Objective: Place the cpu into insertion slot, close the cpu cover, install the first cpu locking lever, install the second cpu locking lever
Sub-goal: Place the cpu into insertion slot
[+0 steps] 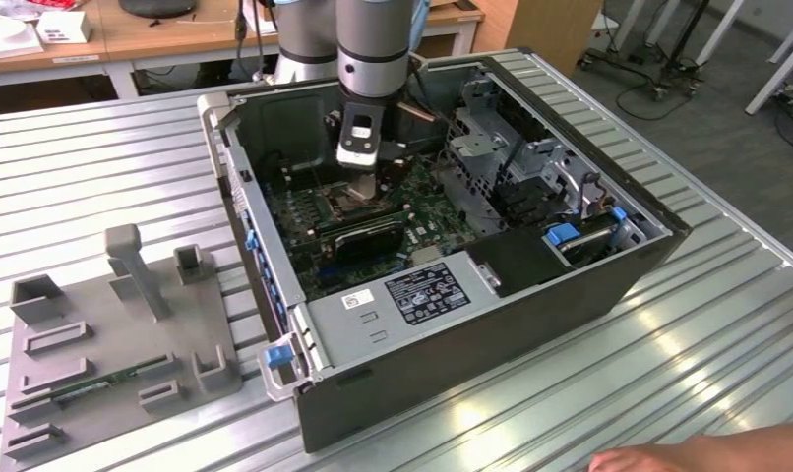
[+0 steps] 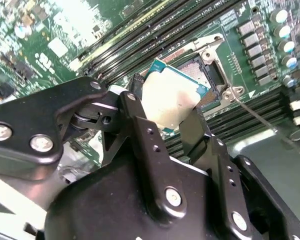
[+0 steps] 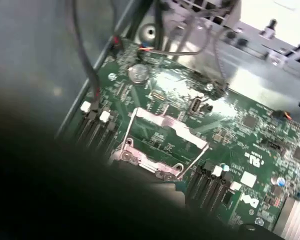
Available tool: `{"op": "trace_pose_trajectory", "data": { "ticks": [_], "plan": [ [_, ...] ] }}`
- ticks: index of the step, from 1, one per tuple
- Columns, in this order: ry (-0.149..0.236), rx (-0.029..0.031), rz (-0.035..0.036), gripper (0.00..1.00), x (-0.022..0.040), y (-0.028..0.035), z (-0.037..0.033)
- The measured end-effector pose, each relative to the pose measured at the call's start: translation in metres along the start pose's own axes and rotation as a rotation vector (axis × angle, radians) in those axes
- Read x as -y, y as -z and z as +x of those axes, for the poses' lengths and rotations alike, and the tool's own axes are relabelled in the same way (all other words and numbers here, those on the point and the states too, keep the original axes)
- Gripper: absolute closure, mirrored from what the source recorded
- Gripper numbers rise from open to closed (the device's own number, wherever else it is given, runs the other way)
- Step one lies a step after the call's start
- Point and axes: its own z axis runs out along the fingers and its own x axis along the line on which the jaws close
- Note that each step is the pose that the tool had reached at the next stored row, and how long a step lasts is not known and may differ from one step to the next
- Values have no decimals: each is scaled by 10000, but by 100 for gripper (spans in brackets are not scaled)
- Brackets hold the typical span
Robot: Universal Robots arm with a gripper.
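Ribbed metal bench (image 1: 82,147) carries an open computer case (image 1: 502,344). Inside, the gripper (image 2: 165,112) pinches the cpu (image 2: 172,97) by 2 opposite edges over the insertion slot (image 2: 210,75). The cpu cover (image 3: 165,122) stands raised on its hinge, leaving the socket clear for seating.

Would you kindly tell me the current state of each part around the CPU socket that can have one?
claw: shut on the cpu.
cpu: held tilted over the insertion slot, not seated.
insertion slot: uncovered, with no cpu in it.
cpu cover: swung up, open.
locking lever: unlatched.
computer case: lying on its side, open.
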Motion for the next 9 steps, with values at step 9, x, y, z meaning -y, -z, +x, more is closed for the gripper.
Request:
{"op": "trace_pose_trajectory", "data": {
  "ticks": [9],
  "plan": [
    [-1628,148,-31,46,2,-18,0]
  ]
}}
